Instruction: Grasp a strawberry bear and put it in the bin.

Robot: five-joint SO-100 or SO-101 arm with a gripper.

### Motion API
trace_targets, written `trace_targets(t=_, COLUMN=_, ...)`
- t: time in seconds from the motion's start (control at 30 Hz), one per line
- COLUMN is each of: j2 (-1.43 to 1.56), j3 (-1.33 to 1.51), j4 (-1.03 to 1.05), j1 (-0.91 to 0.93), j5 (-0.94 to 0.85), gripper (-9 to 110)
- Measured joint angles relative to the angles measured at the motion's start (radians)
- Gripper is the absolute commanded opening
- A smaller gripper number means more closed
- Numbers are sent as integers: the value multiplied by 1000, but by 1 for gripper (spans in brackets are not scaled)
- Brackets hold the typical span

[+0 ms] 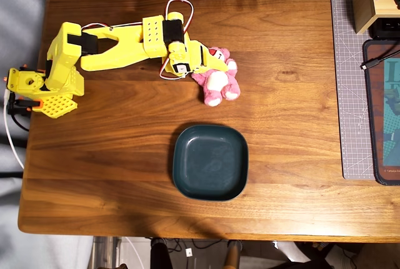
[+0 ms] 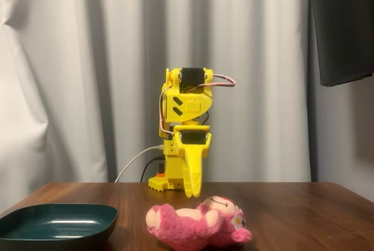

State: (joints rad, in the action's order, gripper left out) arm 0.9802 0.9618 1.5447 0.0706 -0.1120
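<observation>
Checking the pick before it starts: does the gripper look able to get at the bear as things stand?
Probably yes. The gripper hangs just above the bear, which lies alone on the table with nothing over or against it. The bin sits apart, out of the way.

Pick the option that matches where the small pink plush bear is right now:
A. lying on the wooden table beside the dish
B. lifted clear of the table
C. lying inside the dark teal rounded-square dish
A: the small pink plush bear lies on the wooden table, apart from the empty dark teal rounded-square dish, with the yellow end effector just above it.
</observation>
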Motion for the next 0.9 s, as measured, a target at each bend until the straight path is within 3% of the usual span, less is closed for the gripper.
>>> trace_targets(t=0.2, j2=-77, j3=-94, j4=3, j1=28, j5=0, gripper=47)
trace_targets(t=0.47, j2=-305, j3=-451, j4=167, j1=32, j5=0, gripper=52)
trace_targets(t=0.9, j2=-442, j3=-624, j4=173, j1=52, j5=0, gripper=52)
